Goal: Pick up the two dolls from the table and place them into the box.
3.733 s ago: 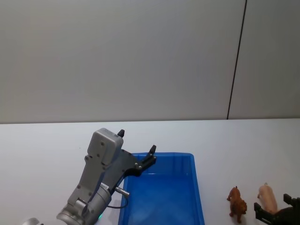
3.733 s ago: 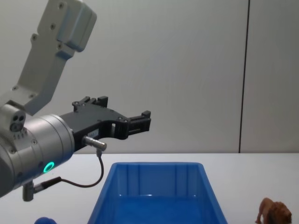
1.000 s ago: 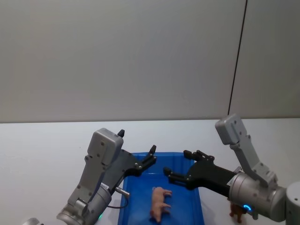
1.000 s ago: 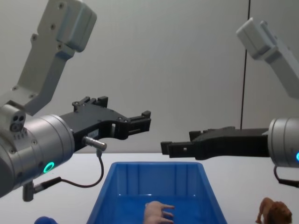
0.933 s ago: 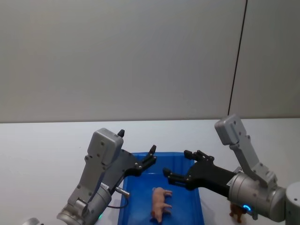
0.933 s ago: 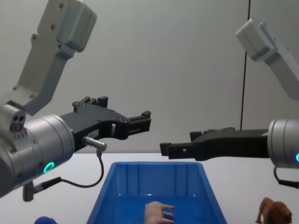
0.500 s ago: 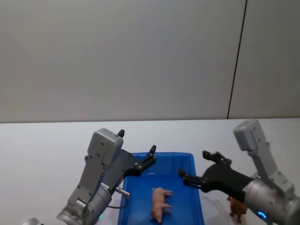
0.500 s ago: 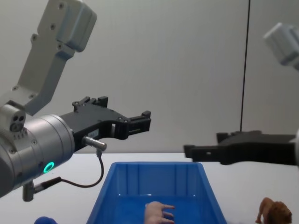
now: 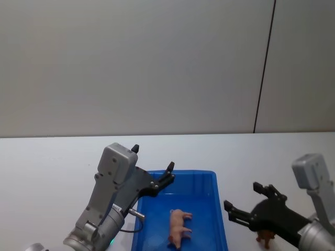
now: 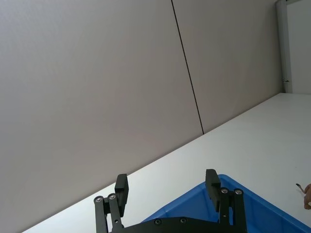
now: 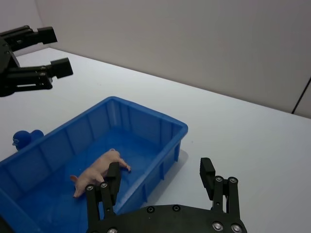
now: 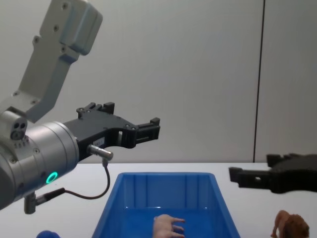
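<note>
My right gripper (image 9: pixel 241 195) has its fingers spread and empty at the head view's lower right, beside the box (image 9: pixel 180 172). My left gripper (image 9: pixel 153 157), also spread, hovers above the box's upper-left corner. One doll is done: the pig (image 9: pixel 179 225) lies inside. The lion (image 12: pixel 291 224) waits on the table (image 9: pixel 52 167).

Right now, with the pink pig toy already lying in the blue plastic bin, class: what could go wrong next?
1. The small brown lion toy stands on the white table near the blue plastic bin's right wall. The open right gripper above it might clip the rim or topple the lion.
2. The open left gripper hangs over the bin's left rim. A descent towards the rounded blue toy could strike that wall.
</note>
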{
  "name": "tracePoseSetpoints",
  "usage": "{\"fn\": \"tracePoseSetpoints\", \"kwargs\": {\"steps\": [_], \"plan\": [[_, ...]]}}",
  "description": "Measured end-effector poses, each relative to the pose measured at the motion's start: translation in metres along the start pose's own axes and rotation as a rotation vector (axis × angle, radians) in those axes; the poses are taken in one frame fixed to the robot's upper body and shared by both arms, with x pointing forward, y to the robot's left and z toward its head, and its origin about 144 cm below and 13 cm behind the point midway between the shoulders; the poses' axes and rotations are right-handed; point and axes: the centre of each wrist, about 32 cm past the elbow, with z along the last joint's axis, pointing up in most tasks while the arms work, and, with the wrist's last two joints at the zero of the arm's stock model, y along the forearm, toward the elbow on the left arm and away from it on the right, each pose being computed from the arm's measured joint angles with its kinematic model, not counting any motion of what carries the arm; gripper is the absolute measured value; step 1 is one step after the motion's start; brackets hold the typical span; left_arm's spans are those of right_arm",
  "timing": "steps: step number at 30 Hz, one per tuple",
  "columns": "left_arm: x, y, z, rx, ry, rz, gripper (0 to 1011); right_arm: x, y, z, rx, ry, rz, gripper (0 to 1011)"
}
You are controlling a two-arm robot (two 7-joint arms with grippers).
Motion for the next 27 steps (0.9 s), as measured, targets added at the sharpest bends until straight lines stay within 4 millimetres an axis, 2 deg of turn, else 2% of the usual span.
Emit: {"fn": "tracePoseSetpoints", "kwargs": {"steps": [7, 23, 25, 27], "plan": [[0.0, 0.0, 0.0, 0.0, 0.0, 0.0, 1002, -0.003, -0.013, -0.01, -0.032, 0.013, -0.04, 1001], [0.0, 0.0, 0.0, 0.0, 0.0, 0.0, 1002, -0.001, -0.025, -0.03, -0.124, 0.03, -0.106, 1001], [0.0, 0.0, 0.0, 0.0, 0.0, 0.0, 1002, 0.0, -0.025, -0.032, -0.133, 0.031, -0.111, 996], [0.0, 0.0, 0.0, 0.0, 0.0, 0.0, 1002, 0.0, -0.027, -0.034, -0.143, 0.033, -0.116, 940]]}}
